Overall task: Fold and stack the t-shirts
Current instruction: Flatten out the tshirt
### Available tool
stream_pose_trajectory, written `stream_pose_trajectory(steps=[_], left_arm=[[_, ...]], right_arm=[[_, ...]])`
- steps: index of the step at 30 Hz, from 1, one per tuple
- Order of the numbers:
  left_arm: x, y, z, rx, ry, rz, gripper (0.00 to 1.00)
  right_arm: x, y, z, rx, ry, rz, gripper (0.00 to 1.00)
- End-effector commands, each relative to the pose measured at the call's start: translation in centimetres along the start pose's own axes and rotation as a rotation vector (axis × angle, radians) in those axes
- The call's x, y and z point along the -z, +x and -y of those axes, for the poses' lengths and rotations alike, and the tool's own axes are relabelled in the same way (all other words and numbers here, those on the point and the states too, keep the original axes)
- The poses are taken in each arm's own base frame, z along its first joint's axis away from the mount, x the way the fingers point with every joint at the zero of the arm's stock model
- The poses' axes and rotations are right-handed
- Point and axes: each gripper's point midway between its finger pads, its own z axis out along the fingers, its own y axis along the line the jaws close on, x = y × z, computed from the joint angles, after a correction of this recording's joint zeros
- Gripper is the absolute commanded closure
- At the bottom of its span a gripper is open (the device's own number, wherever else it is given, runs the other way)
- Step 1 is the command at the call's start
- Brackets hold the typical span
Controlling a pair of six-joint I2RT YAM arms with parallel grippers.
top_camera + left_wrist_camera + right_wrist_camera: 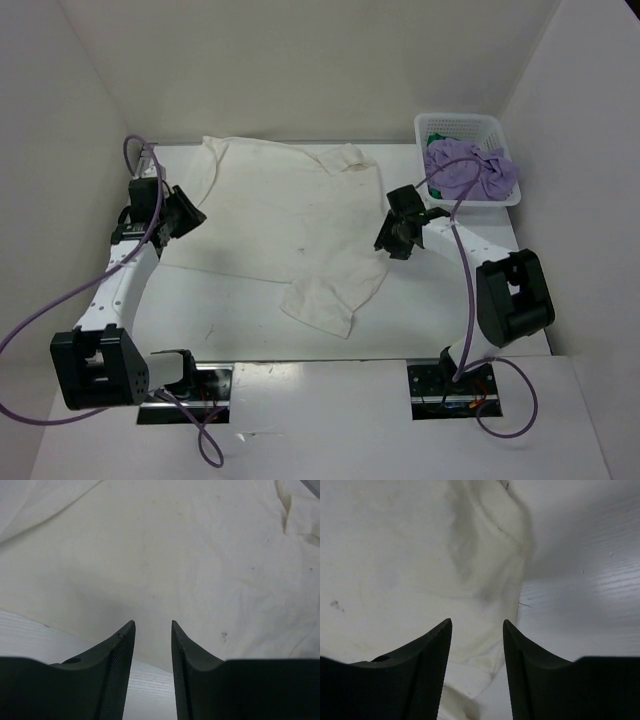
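End effectors L [153, 624], R [477, 621] spread over white tee [290, 220], white tbl [230, 310].

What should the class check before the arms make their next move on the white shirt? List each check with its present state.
1. White t-shirt spread on the table: ok.
2. Left pincer open, empty, at the shirt's left edge: ok.
3. Right pincer open, empty, at the shirt's right edge: ok.
4. Cloth flat at the right edge: not ok, a ridge is bunched there.
5. Lilac t-shirt and green t-shirt out of the way in the basket: ok.
6. Pincers touching the cloth: no.
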Motion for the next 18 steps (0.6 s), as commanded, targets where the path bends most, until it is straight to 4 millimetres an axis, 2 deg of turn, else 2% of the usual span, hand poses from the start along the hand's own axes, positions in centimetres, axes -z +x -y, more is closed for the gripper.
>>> stream_pose_trajectory(steps=[1,2,4,6,7,8,10,11,12,13,14,15,16,18], left_arm=[[-1.2,1.5,-2.0,0.023,-0.088,-0.056,0.58],[-1.5,2.5,-3.0,0.039,-0.133,-0.094,0.58],[-2.5,2.8,-3.5,0.062,-0.164,-0.115,0.55],[-2.7,2.9,-4.7,0.101,-0.187,-0.125,0.52],[-2.8,2.7,-4.6,0.109,-0.183,-0.116,0.52],[-2.9,2.8,-5.3,0.137,-0.196,-0.113,0.52],[-3.1,2.9,-7.1,0.197,-0.238,-0.096,0.52],[-3.1,2.5,-7.3,0.221,-0.229,-0.086,0.52],[-3.0,2.6,-8.1,0.243,-0.241,-0.089,0.5],[-3.3,2.7,-8.2,0.257,-0.243,-0.089,0.48],[-3.2,3.1,-8.8,0.281,-0.258,-0.095,0.47],[-3.4,2.7,-9.4,0.292,-0.265,-0.083,0.47],[-3.4,3.1,-9.8,0.31,-0.277,-0.088,0.47],[-3.9,3.1,-11.1,0.335,-0.303,-0.094,0.43]], right_arm=[[-0.7,-0.3,0.6,-0.071,0.012,0.04,0.47],[-0.9,-0.8,1.4,-0.094,0.021,0.049,0.41],[-1.0,-1.6,2.2,-0.118,0.052,0.077,0.41],[-1.9,-1.7,3.3,-0.136,0.089,0.068,0.41],[-2.2,-1.7,3.3,-0.135,0.093,0.064,0.41],[-3.0,-1.9,3.5,-0.143,0.106,0.058,0.41],[-3.7,-2.4,3.2,-0.143,0.107,0.056,0.46],[-4.5,-1.9,3.3,-0.142,0.113,0.037,0.48],[-4.8,-2.2,3.0,-0.142,0.109,0.041,0.51],[-5.0,-2.7,2.3,-0.144,0.089,0.043,0.55],[-5.7,-1.9,2.4,-0.142,0.091,0.008,0.57],[-6.0,-2.5,1.6,-0.144,0.065,0.012,0.61],[-6.4,-2.5,1.6,-0.152,0.056,0.003,0.74],[-7.0,-3.7,1.8,-0.196,0.05,-0.001,0.86]])
